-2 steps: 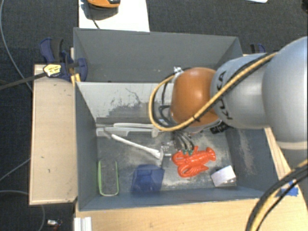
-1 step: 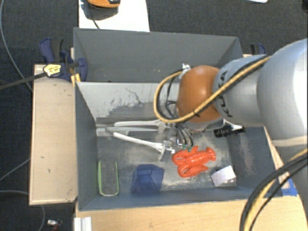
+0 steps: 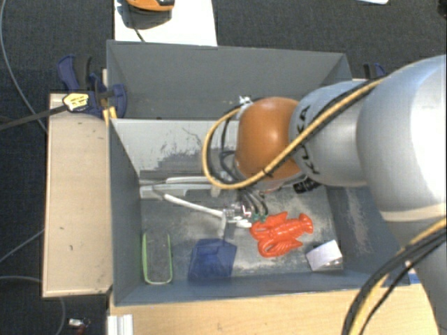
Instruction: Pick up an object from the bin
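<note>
Hanging gripper [image 3: 241,218] low, red lobster toy [image 3: 281,234] just beside its tip — failing to tell spread from shut — probably needing centring over the lobster before squeezing.

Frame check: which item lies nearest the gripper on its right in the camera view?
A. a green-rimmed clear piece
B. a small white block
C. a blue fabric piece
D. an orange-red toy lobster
D: the orange-red toy lobster lies just to the right of the gripper, nearer on that side than anything else.
</note>
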Robot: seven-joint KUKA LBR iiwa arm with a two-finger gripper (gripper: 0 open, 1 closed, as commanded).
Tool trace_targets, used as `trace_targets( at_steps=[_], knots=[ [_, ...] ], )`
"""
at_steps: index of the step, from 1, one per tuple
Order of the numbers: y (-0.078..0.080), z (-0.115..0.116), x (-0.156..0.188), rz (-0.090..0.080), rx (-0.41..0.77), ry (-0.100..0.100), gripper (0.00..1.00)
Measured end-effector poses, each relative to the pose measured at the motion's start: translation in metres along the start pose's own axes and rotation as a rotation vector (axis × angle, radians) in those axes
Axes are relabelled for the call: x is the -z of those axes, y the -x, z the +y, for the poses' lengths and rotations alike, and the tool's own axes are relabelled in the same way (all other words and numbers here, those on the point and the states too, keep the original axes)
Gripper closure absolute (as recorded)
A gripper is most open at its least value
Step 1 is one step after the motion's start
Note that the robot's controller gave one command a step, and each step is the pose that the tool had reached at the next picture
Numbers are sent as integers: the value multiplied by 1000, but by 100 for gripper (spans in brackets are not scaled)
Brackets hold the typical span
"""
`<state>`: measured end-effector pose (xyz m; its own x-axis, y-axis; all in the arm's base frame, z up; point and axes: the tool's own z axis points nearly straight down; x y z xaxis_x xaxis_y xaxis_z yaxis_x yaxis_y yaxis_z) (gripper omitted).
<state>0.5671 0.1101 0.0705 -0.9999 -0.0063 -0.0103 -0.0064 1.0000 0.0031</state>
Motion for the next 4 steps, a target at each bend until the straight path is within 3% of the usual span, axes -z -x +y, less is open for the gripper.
trace_targets(
  at_steps=[1, 2, 3, 4],
  knots=[
    [-6, -1, 0, -1, -183, 2, 0],
    [-21, -29, 0, 0, -89, 1, 100],
    [-21, -29, 0, 0, -90, 2, 100],
    [-22, -29, 31, 3, -92, 2, 100]
  ],
)
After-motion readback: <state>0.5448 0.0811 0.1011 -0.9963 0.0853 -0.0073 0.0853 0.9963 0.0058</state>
